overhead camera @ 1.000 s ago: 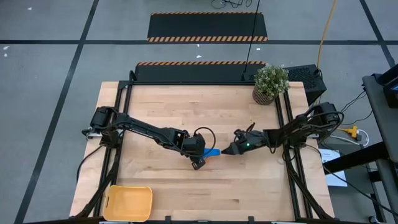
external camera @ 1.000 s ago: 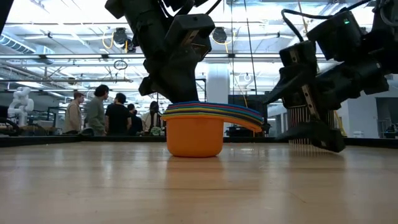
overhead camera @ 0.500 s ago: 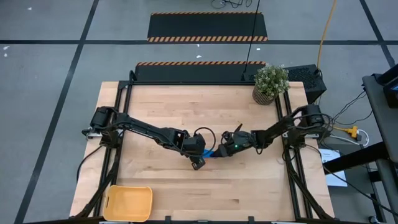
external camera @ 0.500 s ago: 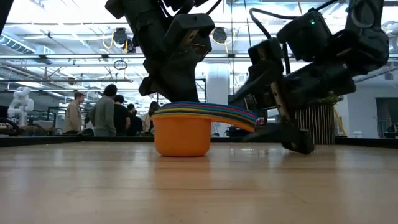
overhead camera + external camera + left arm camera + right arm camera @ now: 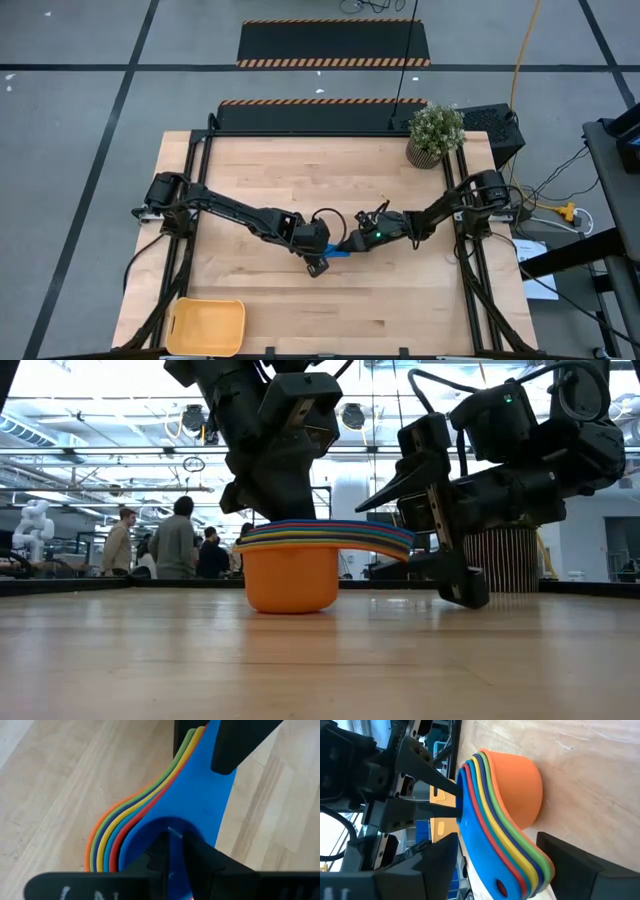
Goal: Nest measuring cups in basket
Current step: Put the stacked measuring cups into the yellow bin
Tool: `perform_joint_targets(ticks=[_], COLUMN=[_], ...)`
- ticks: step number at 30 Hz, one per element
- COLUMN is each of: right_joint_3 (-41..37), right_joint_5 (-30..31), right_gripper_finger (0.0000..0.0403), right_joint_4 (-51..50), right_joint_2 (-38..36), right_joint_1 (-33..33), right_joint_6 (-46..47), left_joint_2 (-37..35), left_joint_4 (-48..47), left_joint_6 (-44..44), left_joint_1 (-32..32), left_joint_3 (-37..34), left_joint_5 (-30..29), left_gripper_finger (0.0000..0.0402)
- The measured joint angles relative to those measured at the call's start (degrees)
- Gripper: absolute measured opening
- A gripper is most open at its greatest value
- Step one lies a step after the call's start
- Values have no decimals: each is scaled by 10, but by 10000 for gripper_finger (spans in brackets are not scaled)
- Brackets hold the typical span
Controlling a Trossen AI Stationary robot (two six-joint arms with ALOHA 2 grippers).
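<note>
The measuring cups (image 5: pixel 292 575) stand nested in one stack on the table's middle, orange outermost and blue innermost, with their handles (image 5: pixel 380 540) fanned toward my right arm. My left gripper (image 5: pixel 175 842) comes down into the blue cup, fingers nearly together. My right gripper (image 5: pixel 425 535) is open and lies almost level. One of its fingers is above the handles' free ends (image 5: pixel 520 875) and one is below. The yellow-orange basket (image 5: pixel 207 327) sits at the table's near left corner, away from both arms. My left gripper is shut at the bowl of the innermost blue cup (image 5: pixel 160 827), coming from above at a slant from the table's left. Its own fingers hide what exactly they pinch. The stack rests on the table on the orange cup's bottom (image 5: pixel 292 605). My right gripper: I cannot tell whether it touches the handles.
A potted plant (image 5: pixel 435 135) stands at the far right corner. Bare wood lies between the stack and the basket. Beyond the table's far edge, people (image 5: pixel 180 545) stand in the room.
My right gripper has gone toward the table's left, rising a little, until its open fingers stand over and under the handles' ends. The stack has slid a short way toward the table's left and stays upright on the wood.
</note>
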Motion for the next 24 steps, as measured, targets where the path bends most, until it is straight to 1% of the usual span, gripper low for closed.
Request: perform_joint_targets(ticks=[4,7,11,14,17,21,24], right_joint_3=[0,1,1,0,0,0,0], right_joint_5=[-14,-15,-14,-15,-15,-15,-15], right_gripper_finger=[242,240,259,278,286,281,266], right_joint_4=[-2,-26,-35,-20,-15,-15,-16], right_joint_2=[0,-2,-3,-1,-1,-1,-1], right_joint_1=[1,2,6,7,8,9,9], right_joint_6=[12,41,45,43,43,37,32], left_joint_2=[0,0,0,0,0,0,0], left_joint_4=[-1,-2,-4,-4,-4,-4,-3], left_joint_6=[1,0,-8,-13,-16,-22,-27], left_joint_1=[0,0,0,0,0,0,0], left_joint_3=[0,0,0,0,0,0,0], left_joint_5=[0,0,-1,-3,-3,-4,-4], left_gripper_finger=[56,56,56,56,56,56,56])
